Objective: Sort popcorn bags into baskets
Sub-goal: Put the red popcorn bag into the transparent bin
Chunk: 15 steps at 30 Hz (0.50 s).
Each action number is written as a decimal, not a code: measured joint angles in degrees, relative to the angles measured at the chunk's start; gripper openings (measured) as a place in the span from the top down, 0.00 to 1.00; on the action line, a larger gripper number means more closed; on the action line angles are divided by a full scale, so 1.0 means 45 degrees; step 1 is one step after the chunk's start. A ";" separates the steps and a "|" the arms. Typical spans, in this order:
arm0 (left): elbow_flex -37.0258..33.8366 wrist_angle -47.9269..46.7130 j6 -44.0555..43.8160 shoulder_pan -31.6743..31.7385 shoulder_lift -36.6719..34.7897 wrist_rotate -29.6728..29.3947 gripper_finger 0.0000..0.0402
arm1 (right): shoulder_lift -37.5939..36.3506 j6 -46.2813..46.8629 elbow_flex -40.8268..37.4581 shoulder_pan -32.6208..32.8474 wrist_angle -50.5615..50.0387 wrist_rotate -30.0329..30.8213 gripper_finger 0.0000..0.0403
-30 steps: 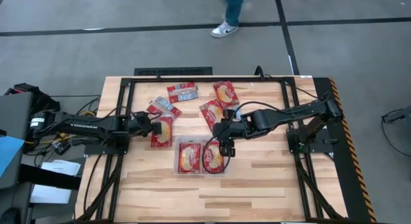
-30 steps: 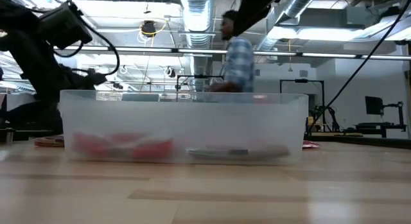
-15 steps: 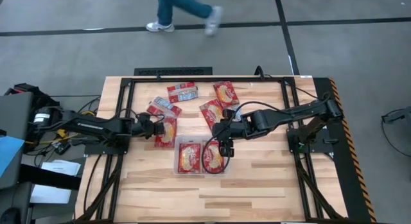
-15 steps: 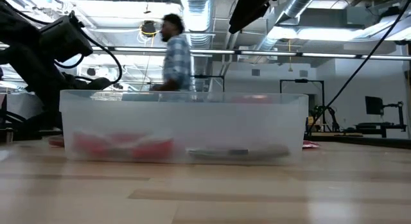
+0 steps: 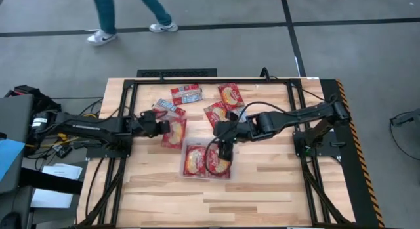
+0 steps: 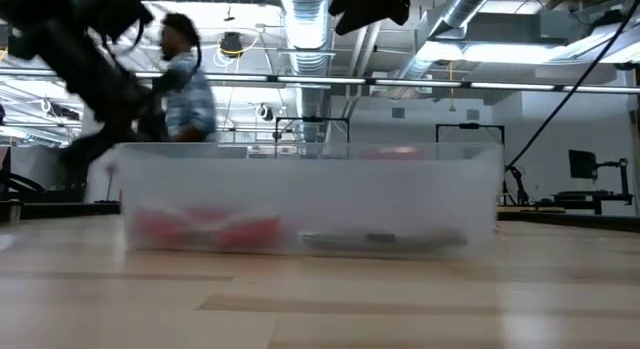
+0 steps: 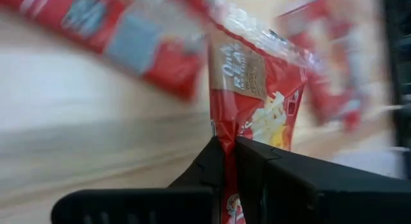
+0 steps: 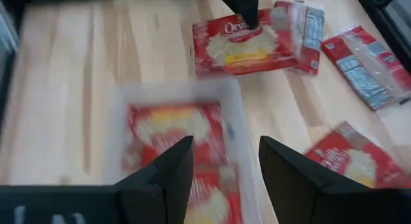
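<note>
A clear basket (image 5: 186, 170) near the table's middle holds two red popcorn bags (image 5: 207, 161) lying flat. My right gripper (image 5: 223, 149) hovers open over its right half, both fingers (image 8: 168, 176) above the bags and touching nothing. My left gripper (image 5: 164, 127) is left of the basket, shut on a red popcorn bag (image 5: 177, 133). Several more bags lie flat on the wood behind: two (image 5: 187, 94) (image 5: 230, 94) at the back, one (image 5: 215, 114) by the right arm, one (image 5: 168, 109) beside the left gripper. My left gripper pinches the red bag by its edge (image 7: 226, 135) between the two shut fingers. The bag stretches ahead of the fingertips, toward the table's right. I cannot tell whether it is clear of the table.
Black frame rails (image 5: 197, 81) run along the table's far and side edges. Bare wood (image 5: 262, 189) lies in front of and to the right of the basket. A person (image 5: 125, 19) walks across the floor beyond the far edge.
My left gripper has shut on the red bag and carried it a little toward the table's right, rising as it went. My right gripper has moved slightly left over the basket and risen. The basket has shifted a little.
</note>
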 joint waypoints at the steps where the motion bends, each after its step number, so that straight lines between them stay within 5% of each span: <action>1: 0.0402 -0.0543 0.0273 0.0002 -0.0224 -0.0208 0.99 | 0.0000 0.0273 0.0000 -0.0095 0.0212 -0.0051 0.49; 8: 0.3291 -0.4071 0.1695 -0.0068 -0.1205 -0.1766 1.00 | 0.0000 0.1659 0.0000 -0.1047 0.2407 -0.1029 0.42; 12: 0.4240 -0.2737 0.2444 -0.0745 -0.1254 -0.2372 1.00 | 0.0410 0.2963 0.0039 -0.1604 0.4837 -0.2320 0.36; 15: 0.4670 -0.1466 0.3087 -0.1409 -0.1252 -0.3245 1.00 | 0.0544 0.3175 -0.0027 -0.1791 0.5646 -0.2025 0.32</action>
